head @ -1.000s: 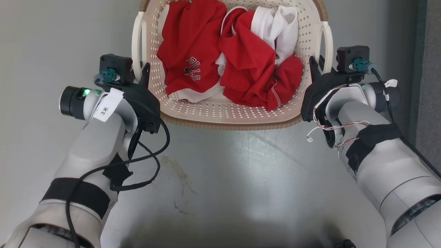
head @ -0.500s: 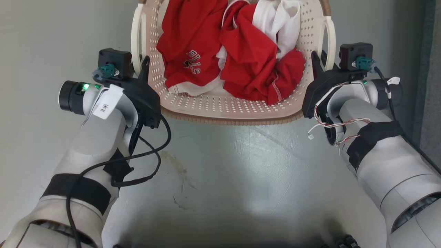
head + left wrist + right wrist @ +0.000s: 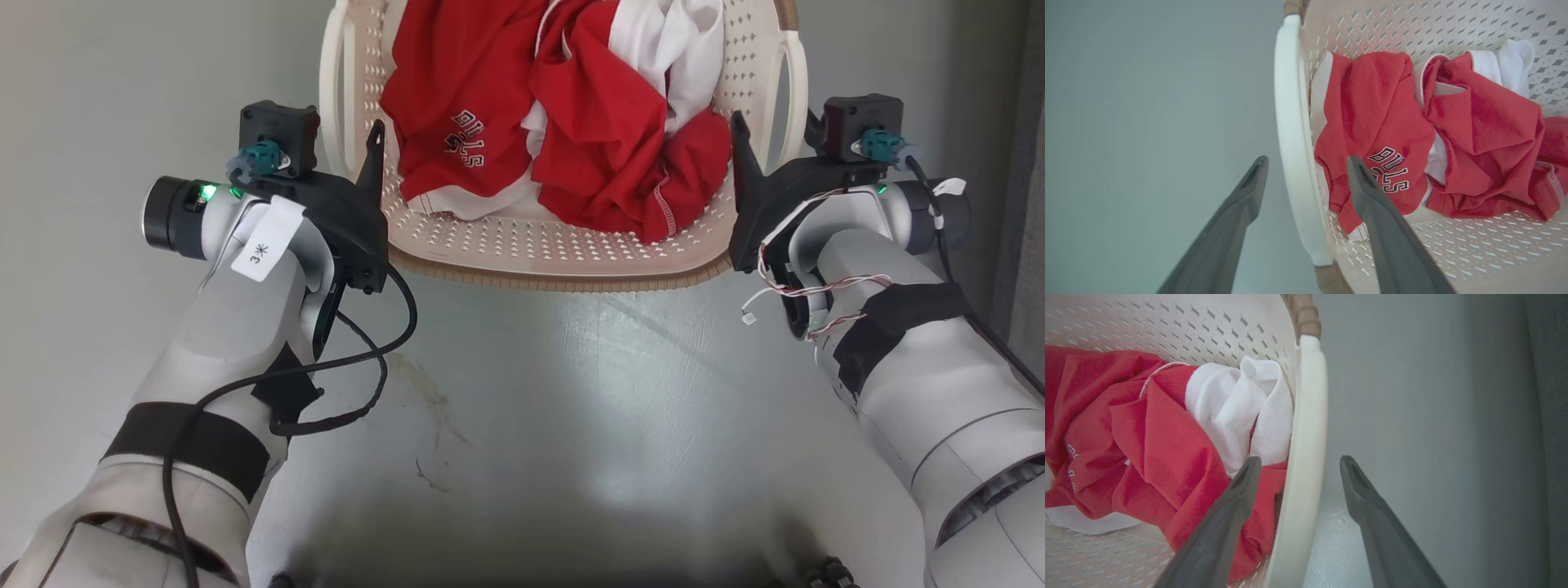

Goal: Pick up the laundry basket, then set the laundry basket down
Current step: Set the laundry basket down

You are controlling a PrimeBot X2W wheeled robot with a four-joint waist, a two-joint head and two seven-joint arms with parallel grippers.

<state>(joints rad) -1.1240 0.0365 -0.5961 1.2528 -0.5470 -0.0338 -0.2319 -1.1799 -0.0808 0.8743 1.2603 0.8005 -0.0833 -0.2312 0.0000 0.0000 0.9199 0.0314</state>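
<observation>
Laundry basket (image 3: 555, 249): our left fingers (image 3: 1237, 212) spread open astride its left handle (image 3: 1290, 134); right fingers (image 3: 1372, 522) spread open astride its right handle (image 3: 1306, 428). Red and white clothes (image 3: 571, 122) inside. Basket at far centre; grey table top (image 3: 531, 392) nearer us.

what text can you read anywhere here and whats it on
"BULLS", creased by a fold: on the red shirt in the laundry basket.
"3" and a star mark: on the white tag on the left arm.
Small white tab on the right arm: too small to read.
</observation>
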